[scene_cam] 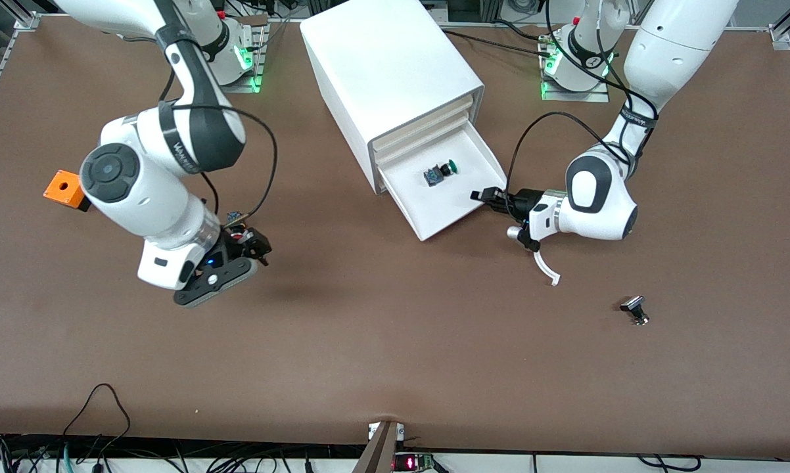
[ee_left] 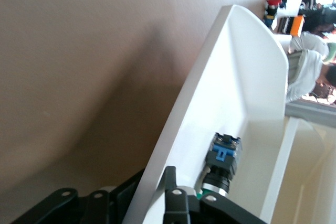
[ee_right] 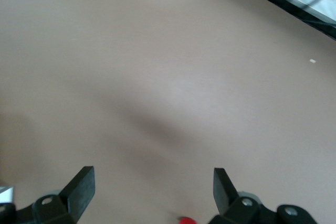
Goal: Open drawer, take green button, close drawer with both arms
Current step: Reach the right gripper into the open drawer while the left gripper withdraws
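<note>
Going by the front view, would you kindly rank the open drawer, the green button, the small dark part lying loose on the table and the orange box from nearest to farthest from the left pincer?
1. drawer, at the left pincer.
2. button, inside that drawer.
3. small dark part, on the table nearer the front camera.
4. orange box, toward the right arm's end.

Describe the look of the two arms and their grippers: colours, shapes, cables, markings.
Both arms are glossy white, rounded and jointed, with black bands carrying white lettering and loose black cables. The right arm shows a round black joint cap. The right gripper and left gripper are black two-finger units. Green lights glow at both bases.
</note>
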Available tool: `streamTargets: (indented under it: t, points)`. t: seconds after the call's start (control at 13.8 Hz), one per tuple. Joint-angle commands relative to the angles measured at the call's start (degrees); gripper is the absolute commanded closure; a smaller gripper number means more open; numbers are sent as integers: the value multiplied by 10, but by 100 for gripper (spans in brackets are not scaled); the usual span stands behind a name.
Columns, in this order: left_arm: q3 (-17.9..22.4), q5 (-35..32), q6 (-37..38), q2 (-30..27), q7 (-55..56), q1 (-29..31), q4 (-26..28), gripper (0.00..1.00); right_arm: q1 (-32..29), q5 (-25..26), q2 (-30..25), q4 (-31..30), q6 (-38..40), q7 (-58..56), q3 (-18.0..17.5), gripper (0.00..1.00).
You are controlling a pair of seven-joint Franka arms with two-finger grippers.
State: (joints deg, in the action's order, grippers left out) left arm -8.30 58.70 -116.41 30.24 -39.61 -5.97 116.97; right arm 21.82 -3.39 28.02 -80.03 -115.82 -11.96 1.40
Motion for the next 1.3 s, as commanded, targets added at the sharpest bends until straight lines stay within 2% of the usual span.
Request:
streamTargets:
  t: [0.0,0.14,0.29,0.51,0.65,0.8,1.09,1.23]
  points:
    - [15,-18,-67,-10,19,3,-13,0,51,-7,15,32,24,-5,-3,0]
    - [15,-20,-95,-44,23,10,-13,0,84,-7,25,33,36,-15,-13,0]
    - [17,-38,-117,-74,22,15,-14,0,87,4,39,48,45,-23,-63,0]
    - [28,-187,-117,-131,23,73,-47,0,96,15,80,87,45,-96,-100,0]
    - [66,-221,-110,-168,23,86,-70,0,103,15,100,141,46,-128,-135,0]
    - [86,-261,-89,-205,23,88,-75,0,123,15,107,146,39,-144,-134,0]
    - [115,-414,-4,-262,24,88,-120,0,169,16,141,147,16,-241,-134,0]
    - [133,-452,48,-286,28,88,-139,0,187,36,152,147,15,-289,-134,0]
